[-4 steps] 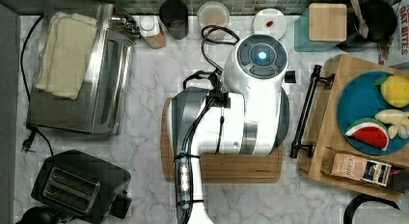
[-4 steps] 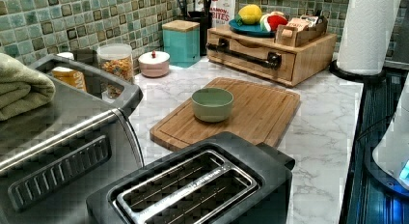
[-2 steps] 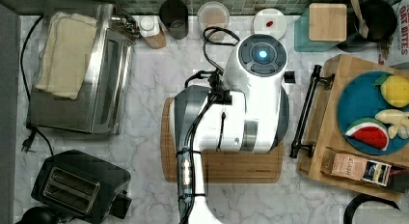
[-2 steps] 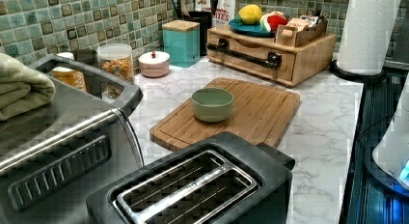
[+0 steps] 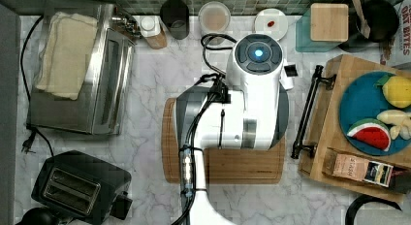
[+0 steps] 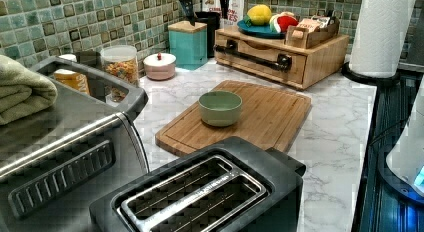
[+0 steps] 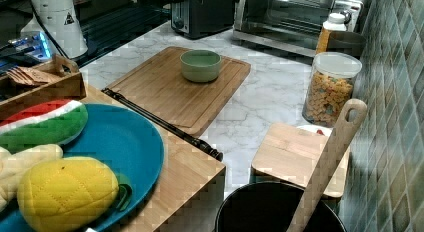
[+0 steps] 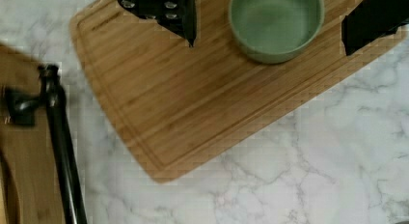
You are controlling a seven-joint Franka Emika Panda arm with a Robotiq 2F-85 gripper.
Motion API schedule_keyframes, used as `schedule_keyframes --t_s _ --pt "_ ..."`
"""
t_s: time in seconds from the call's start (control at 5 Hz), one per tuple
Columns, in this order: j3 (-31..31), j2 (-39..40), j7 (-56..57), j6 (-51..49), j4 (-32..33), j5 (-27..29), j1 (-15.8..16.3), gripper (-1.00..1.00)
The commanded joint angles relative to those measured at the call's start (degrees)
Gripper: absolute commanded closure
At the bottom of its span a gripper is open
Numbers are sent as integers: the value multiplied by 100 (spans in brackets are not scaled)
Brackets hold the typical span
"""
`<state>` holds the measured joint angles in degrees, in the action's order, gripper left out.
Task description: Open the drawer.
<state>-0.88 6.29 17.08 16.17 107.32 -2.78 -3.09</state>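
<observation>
gripper (image 8: pixel 267 21) jaws spread wide, holding nothing, above the green bowl (image 8: pixel 275 23), which looks empty, on the cutting board (image 8: pixel 193 98). beyond it, the drawer (image 6: pixel 267 57) sits shut in its wooden box. likely light and stiff; grip the black bar handle (image 5: pixel 306 111) mid-length.

We see the drawer (image 6: pixel 264 56) as a shallow light-wood front set in a wooden box unit (image 6: pixel 320 59), shut flush with the unit's face. Its long black bar handle (image 5: pixel 306 113) runs level across the front on two end brackets. The drawer faces the cutting board (image 6: pixel 260 117), near it, with a strip of marble counter between them.
</observation>
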Motion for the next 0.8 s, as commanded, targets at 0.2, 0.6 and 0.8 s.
schedule_keyframes --t_s 0.2,0.6,0.8 --pt "-381 447 1458 1171 -226 -534 -444 -100" --pt "-497 563 1725 1392 -65 -925 -551 -100" --pt "-571 564 1958 1458 -41 -914 -659 -100"
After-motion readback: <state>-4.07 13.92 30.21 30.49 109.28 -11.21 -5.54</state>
